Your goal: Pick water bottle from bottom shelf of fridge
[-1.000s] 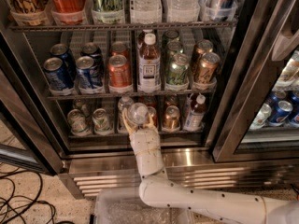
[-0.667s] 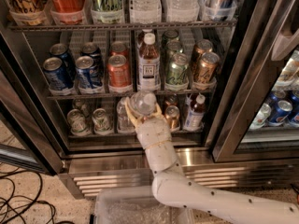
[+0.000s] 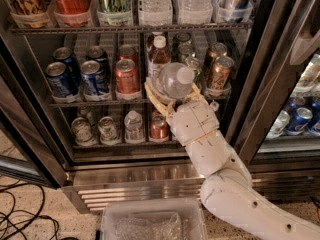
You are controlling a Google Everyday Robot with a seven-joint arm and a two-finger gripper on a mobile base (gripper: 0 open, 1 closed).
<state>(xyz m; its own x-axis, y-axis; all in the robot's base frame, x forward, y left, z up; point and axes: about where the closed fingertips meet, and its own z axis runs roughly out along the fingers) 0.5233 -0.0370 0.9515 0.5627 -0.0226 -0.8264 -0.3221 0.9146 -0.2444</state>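
My gripper (image 3: 171, 95) is shut on the water bottle (image 3: 173, 80), a small clear bottle with a white cap pointing at the camera. I hold it outside the fridge (image 3: 150, 168), in front of the middle rack and well above the bottom shelf (image 3: 125, 145). The tan fingers (image 3: 154, 97) wrap the bottle from below and from the left. The bottom shelf holds several cans and another small clear bottle (image 3: 134, 124). My white arm hides the shelf's right part.
An amber tea bottle (image 3: 158, 57) and cans stand right behind the held bottle. The right glass door frame (image 3: 260, 84) is close to my arm. A clear plastic bin (image 3: 152, 223) sits on the floor below the louvred grille (image 3: 135, 188). Black cables (image 3: 20, 214) lie at the left.
My arm has risen and moved right, carrying the bottle from the bottom shelf's front up to the level of the middle rack and nearer to the camera.
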